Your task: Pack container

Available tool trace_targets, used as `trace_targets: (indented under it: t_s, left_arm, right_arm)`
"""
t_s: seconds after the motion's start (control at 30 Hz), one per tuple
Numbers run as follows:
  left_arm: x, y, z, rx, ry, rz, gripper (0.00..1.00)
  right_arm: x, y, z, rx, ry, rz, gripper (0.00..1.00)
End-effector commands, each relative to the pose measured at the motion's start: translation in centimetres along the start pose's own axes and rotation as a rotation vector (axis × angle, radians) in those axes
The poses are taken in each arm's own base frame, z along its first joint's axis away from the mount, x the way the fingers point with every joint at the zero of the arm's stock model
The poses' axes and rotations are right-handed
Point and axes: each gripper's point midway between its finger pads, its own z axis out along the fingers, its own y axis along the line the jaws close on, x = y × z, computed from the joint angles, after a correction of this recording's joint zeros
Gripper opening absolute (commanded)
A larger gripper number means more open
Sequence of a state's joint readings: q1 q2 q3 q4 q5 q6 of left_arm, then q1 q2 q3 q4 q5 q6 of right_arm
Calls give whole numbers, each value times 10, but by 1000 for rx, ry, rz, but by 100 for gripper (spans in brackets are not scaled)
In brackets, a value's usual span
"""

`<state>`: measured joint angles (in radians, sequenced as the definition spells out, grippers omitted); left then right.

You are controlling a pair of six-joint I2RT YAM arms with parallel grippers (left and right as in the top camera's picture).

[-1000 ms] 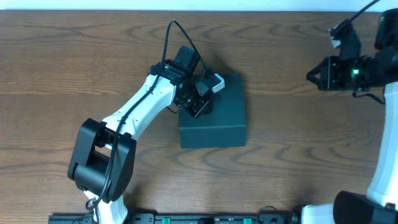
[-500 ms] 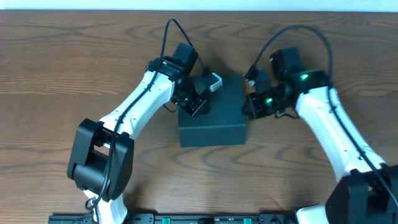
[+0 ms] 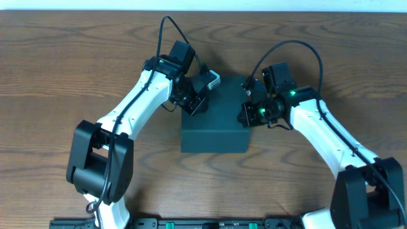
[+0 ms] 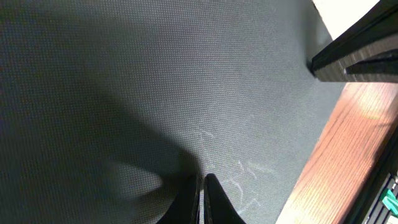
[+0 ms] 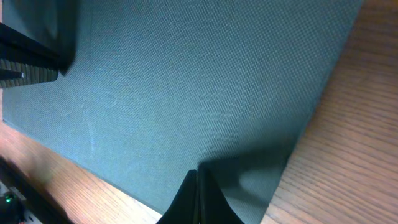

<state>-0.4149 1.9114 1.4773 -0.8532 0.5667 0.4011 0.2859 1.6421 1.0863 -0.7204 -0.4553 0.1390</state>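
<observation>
The container (image 3: 216, 124) is a dark teal-black square box with its lid down flat, standing in the middle of the wooden table. My left gripper (image 3: 198, 107) is shut, its tips pressed on the lid's left half. My right gripper (image 3: 245, 116) is shut too and rests at the lid's right edge. In the left wrist view the lid (image 4: 155, 93) fills the frame, with the closed left gripper (image 4: 202, 185) touching it. From the right wrist, the closed right gripper (image 5: 198, 179) sits on the lid (image 5: 186, 81) near its corner. Nothing is held in either gripper.
Bare wooden table (image 3: 57, 76) lies around the box on all sides. A black rail with green parts (image 3: 210, 222) runs along the front edge. Both arms' cables arch above the box's back corners.
My right arm has swung in from the far right to the box's right edge. The left gripper and the box have shifted slightly to the left.
</observation>
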Motion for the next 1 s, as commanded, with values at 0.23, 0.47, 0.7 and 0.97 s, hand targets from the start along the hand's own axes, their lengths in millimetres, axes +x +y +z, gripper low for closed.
trace_targets:
  t_s: [0.23,0.47,0.7,0.97]
  left_arm:
    - [-14,-6,-8,28,-30,29,6]
    - [-3,-12,6,41,21,42,6]
    - [15,2,32,30,108,1,6]
    - [18,8,35,4,124,0,6]
  right_arm:
    - [22,-7,28,21,95,32,2]
    - [21,-7,28,20,92,31,1]
    - [22,-7,28,21,94,51,1]
    - [18,3,25,-25,91,55,2]
